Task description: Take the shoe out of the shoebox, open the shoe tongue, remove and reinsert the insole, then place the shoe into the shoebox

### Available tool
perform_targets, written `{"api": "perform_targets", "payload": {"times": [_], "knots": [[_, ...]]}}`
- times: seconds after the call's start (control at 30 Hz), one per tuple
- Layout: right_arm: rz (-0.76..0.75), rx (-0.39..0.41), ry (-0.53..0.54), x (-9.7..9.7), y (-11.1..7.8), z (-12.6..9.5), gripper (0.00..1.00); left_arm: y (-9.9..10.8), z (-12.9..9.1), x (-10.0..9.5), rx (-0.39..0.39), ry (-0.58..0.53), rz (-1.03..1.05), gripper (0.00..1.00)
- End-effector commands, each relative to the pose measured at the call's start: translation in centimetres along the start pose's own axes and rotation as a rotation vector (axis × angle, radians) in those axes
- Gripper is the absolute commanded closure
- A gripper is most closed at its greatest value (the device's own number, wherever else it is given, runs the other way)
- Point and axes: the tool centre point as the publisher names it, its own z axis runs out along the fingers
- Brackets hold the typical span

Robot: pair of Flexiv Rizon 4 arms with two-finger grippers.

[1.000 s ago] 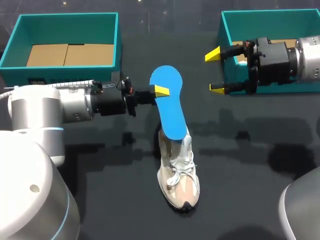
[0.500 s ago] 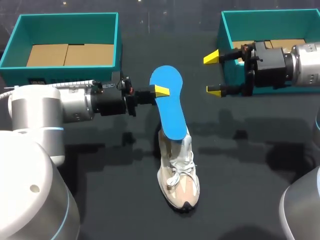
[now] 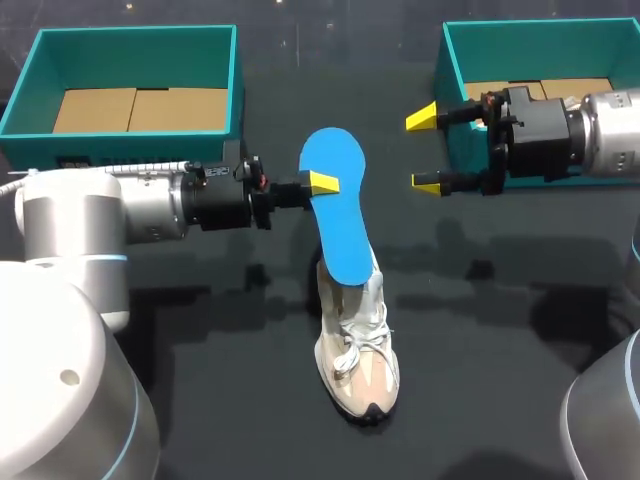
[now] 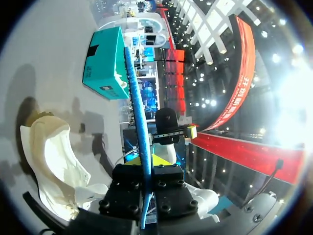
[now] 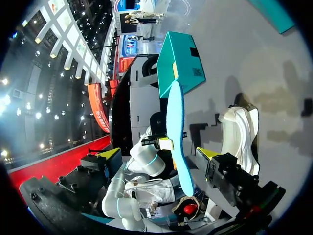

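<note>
A white and beige shoe [image 3: 358, 345] stands on the dark table, toe toward me. A blue insole [image 3: 335, 215] is out of the shoe, held roughly level in the air above it. My left gripper [image 3: 320, 182] is shut on the insole from the left side. In the left wrist view the insole [image 4: 136, 93] runs edge-on between the gripper's [image 4: 143, 164] fingers, with the shoe [image 4: 54, 161] beside it. My right gripper [image 3: 424, 150] hangs open to the right of the insole, apart from it. In the right wrist view the insole [image 5: 176, 127] and shoe [image 5: 239, 132] lie ahead of that gripper [image 5: 157, 154].
Two teal shoeboxes with cardboard bottoms stand at the back: one at the left [image 3: 135, 45], one at the right [image 3: 455, 60] just behind my right gripper. The left box [image 5: 178, 58] also shows past the insole in the right wrist view.
My right gripper has shifted slightly left and a little toward me, still open. The left gripper, insole and shoe have not moved.
</note>
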Motion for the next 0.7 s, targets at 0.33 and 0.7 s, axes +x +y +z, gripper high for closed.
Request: {"api": "perform_targets", "payload": {"times": [0.33, 0.7], "knots": [[0.001, 0.0, -0.002, 0.0, 0.1, 0.1, 0.0, -0.2, -0.9, 1.4, -0.037, -0.002, 0.278, 1.0], [0.001, 0.0, -0.002, 0.0, 0.1, 0.1, 0.0, -0.8, -1.0, 2.5, -0.081, -0.038, 0.547, 1.0]]}}
